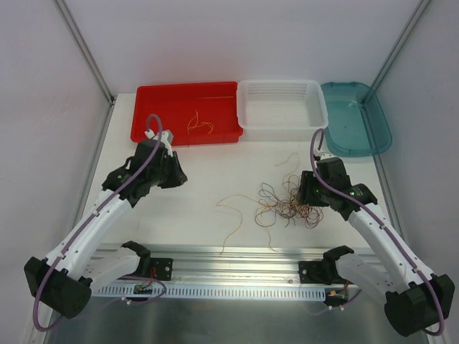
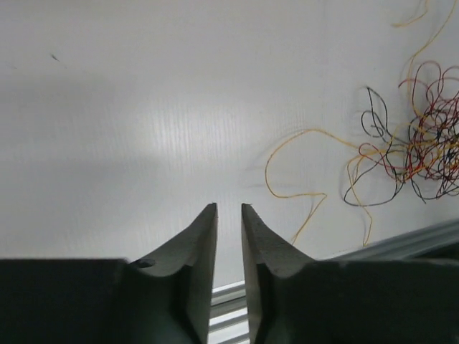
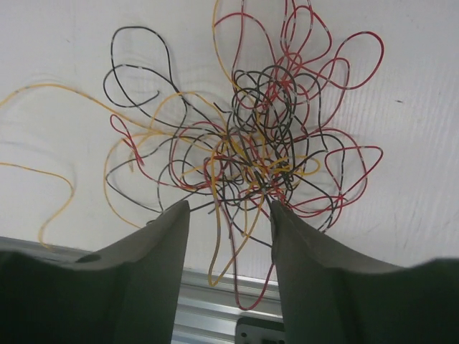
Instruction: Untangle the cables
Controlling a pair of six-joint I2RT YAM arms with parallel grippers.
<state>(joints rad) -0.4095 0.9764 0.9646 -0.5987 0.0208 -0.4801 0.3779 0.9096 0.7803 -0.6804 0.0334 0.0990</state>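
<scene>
The cables [image 1: 290, 203] are a knotted clump of thin yellow, red and black wires on the white table, right of centre. One long yellow strand [image 1: 235, 215] trails off to the clump's left. My right gripper [image 1: 305, 192] hangs over the clump's right side. In the right wrist view it [image 3: 228, 204] is open wide above the clump's [image 3: 265, 143] near edge, with loose yellow and red loops between the jaws. My left gripper [image 1: 179, 175] is near the red tray, well left of the clump. In the left wrist view it [image 2: 228, 208] stands empty with a narrow gap, and the clump [image 2: 430, 150] lies far right.
A red tray [image 1: 154, 107] at the back left holds a separate yellow wire [image 1: 199, 125]. A white basket [image 1: 247, 122] and a teal tray [image 1: 380, 132] stand to its right. An aluminium rail [image 1: 229, 258] runs along the table's near edge.
</scene>
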